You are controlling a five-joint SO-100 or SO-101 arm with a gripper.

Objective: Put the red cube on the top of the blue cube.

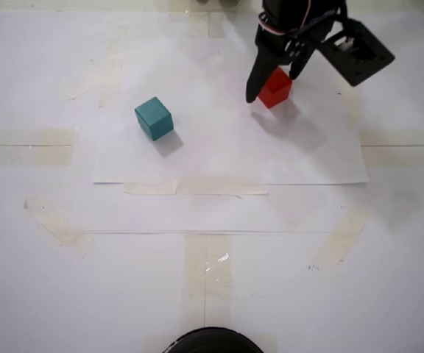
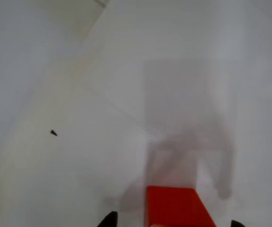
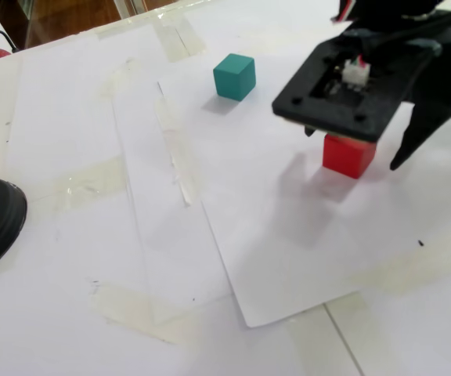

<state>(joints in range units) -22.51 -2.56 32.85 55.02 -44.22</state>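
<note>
Red cube (image 1: 276,87) sits on the paper-covered surface (image 1: 219,213) at about two o'clock in a fixed view, between the spread pincer (image 1: 274,89) fingers, well apart from the blue cube (image 1: 154,118), and looks light, rigid and matte (flat opposite faces suit gripping).

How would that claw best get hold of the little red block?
From straight above, pinching two opposite flat side faces. The red cube sits flat on the paper with nothing beside it, and the blue cube stands well apart. The gripper hangs open over it, one finger on each side, so closing there looks like the simplest hold.
</note>
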